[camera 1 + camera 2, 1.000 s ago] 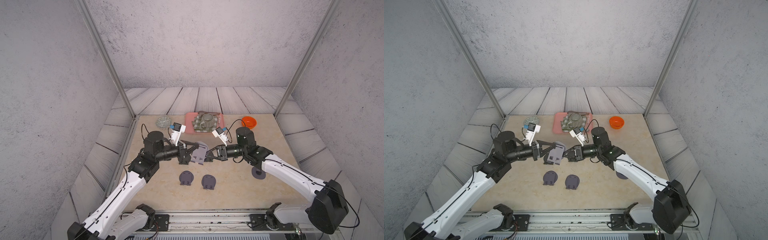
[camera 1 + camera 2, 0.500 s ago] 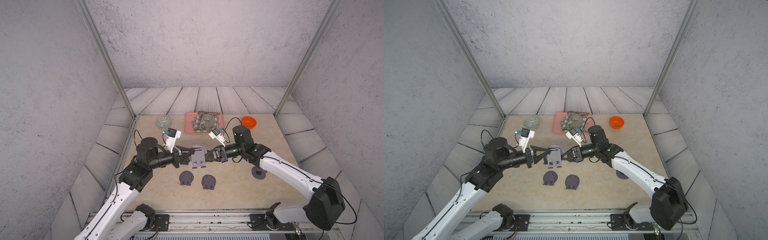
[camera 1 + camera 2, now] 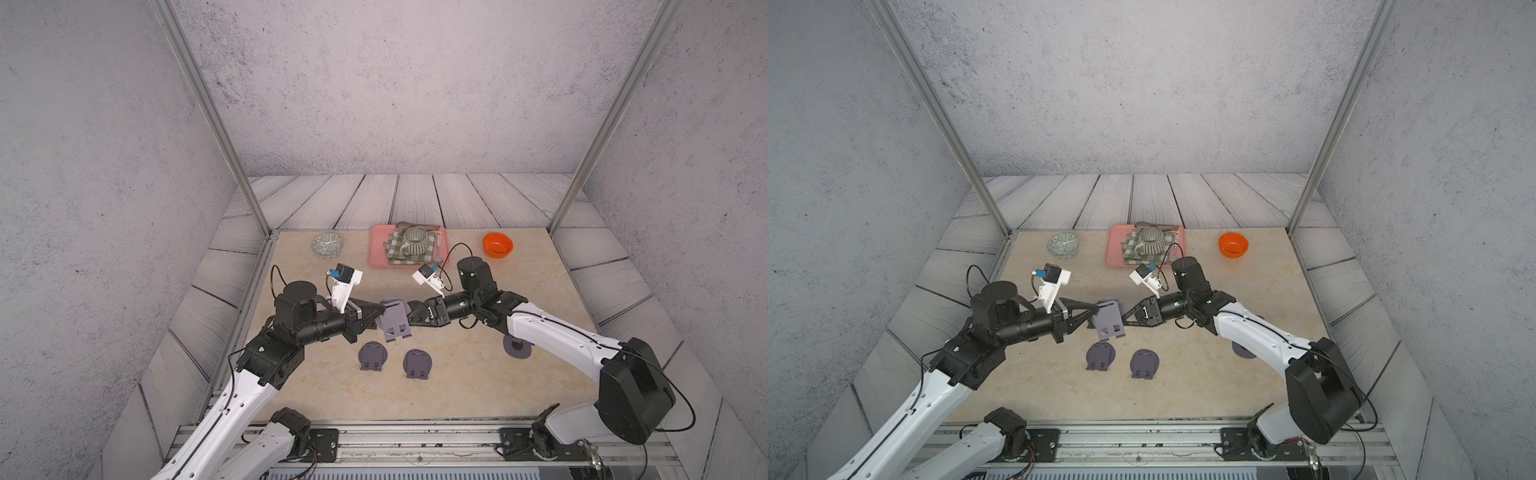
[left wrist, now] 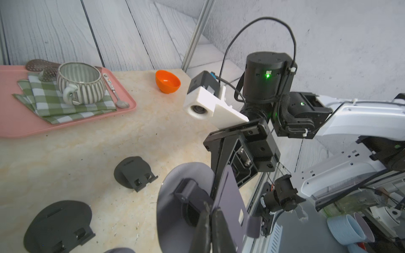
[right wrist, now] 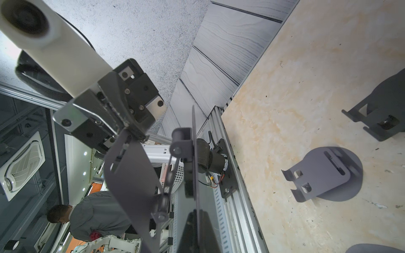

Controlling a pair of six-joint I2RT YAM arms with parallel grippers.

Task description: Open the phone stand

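Observation:
A grey phone stand hangs in the air over the middle of the table, between my two arms. My left gripper is shut on its flat rest plate; in the left wrist view the left gripper pinches the plate's edge. My right gripper is shut on the stand's round base, which is seen edge-on in the right wrist view, where the right gripper clamps it. Plate and base are spread apart at the hinge.
Three more grey stands lie on the table: two just in front of the held one, a third under my right arm. At the back are a pink tray with cup and cloth, an orange bowl and a patterned bowl.
My left arm has drawn back to the left and dropped lower. The held stand has come down a little and toward the front. Both grippers keep their hold.

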